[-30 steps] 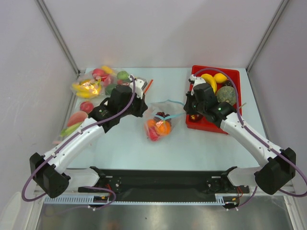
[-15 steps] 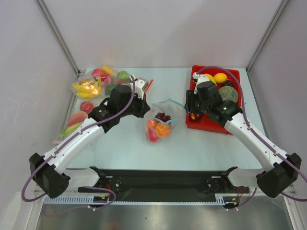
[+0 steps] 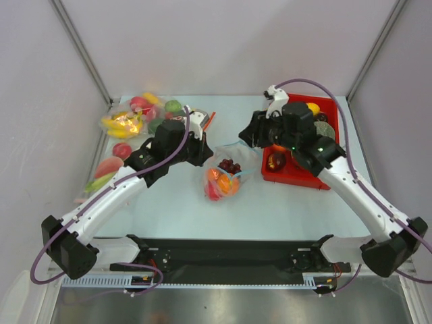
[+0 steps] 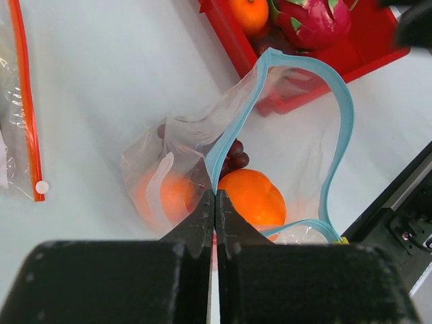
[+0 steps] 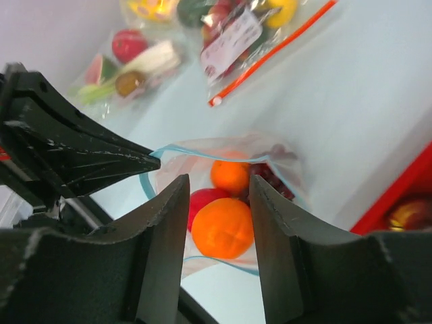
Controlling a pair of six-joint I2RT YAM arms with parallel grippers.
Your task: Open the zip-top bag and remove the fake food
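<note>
Two arms meet over one bag in the middle of the counter. On the left, the left fingers are clenched on the blue-green zip strip of the zip-top bag and hold its mouth lifted and wide. Inside lies the fake food: orange pieces, a red one and dark purple grapes. To the right, the right fingers hang released and empty just above the mouth, near the red tray. I judge that the opening is done and the removing is in hand. Next, the right fingers must go down into the mouth and close on one fruit without catching the plastic.
</note>
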